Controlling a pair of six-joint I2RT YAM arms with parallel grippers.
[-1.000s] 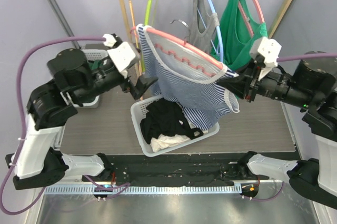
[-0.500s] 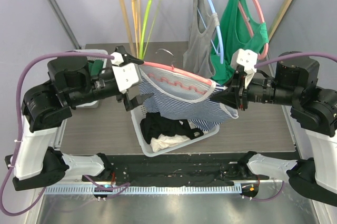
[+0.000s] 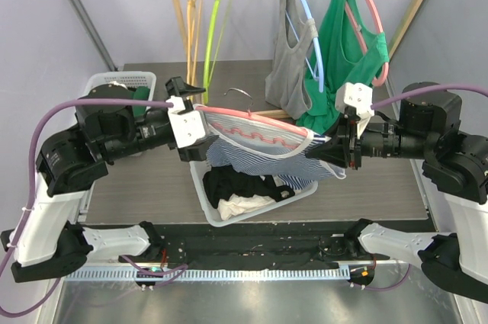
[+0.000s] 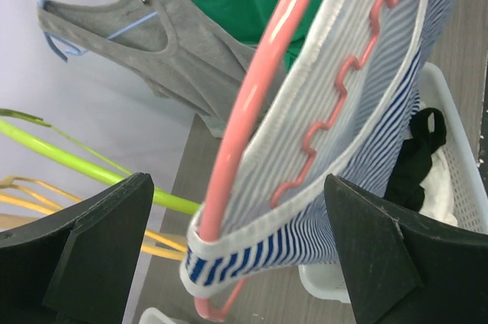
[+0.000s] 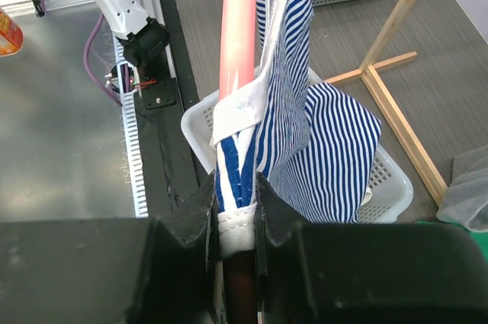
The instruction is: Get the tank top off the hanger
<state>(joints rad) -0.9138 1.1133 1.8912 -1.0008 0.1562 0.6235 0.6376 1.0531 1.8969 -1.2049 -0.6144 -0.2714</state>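
**Item 1, striped tank top** (image 3: 263, 160): blue and white, on a pink hanger (image 3: 236, 114). The hanger is held roughly level in the air between the two arms, above the near middle of the table (image 3: 374, 187). The body of the top sags from the hanger toward a white basket (image 3: 200, 187) directly below.

**Item 2, right gripper** (image 3: 319, 150): clamped on the hanger's right end. In the wrist view the white-edged strap is pinched against the pink bar between the fingers (image 5: 204, 210).

**Item 3, left gripper** (image 3: 192, 122): jaws spread wide and gripping nothing. The two black fingers (image 4: 99, 240) stand on either side of the hanger's left end and the strap looped over it. Whether they touch the fabric cannot be told.

**Item 4, white basket:** holds dark clothing (image 3: 236, 179) and something pale.

**Item 5, wooden rack** (image 3: 177, 4): at the table's far edge. It carries a yellow-green hanger (image 3: 214, 27), a grey tank top (image 3: 288, 72) on a blue hanger (image 3: 313, 27), and a green top (image 3: 347, 42).

**Item 6, second basket** (image 3: 114, 78): at the left edge, partly hidden behind the left arm.
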